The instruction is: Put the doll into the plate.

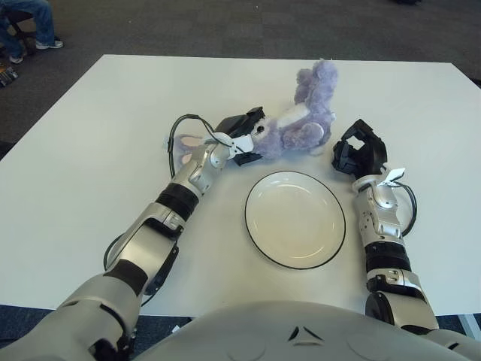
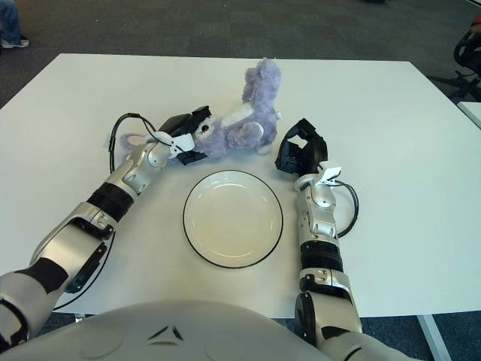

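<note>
Our left hand point(image 1: 242, 138) grips the doll's point(image 1: 297, 120) head, fingers partly hidden; right hand point(image 1: 358, 153) curled empty, plate point(image 1: 294, 219) at six o'clock.

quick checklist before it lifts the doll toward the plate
1. Left hand at the doll: ok, its fingers sit against the doll's head end.
2. Firm grip on the doll: cannot tell, the contact side is hidden.
3. Doll free of the plate: ok, it lies on the table beyond the rim, not touching.
4. Plate free to receive: ok, nothing lies in it.
5. Right hand out of the path: not ok, it shows just right of the doll, close to the plate's far right rim.
</note>
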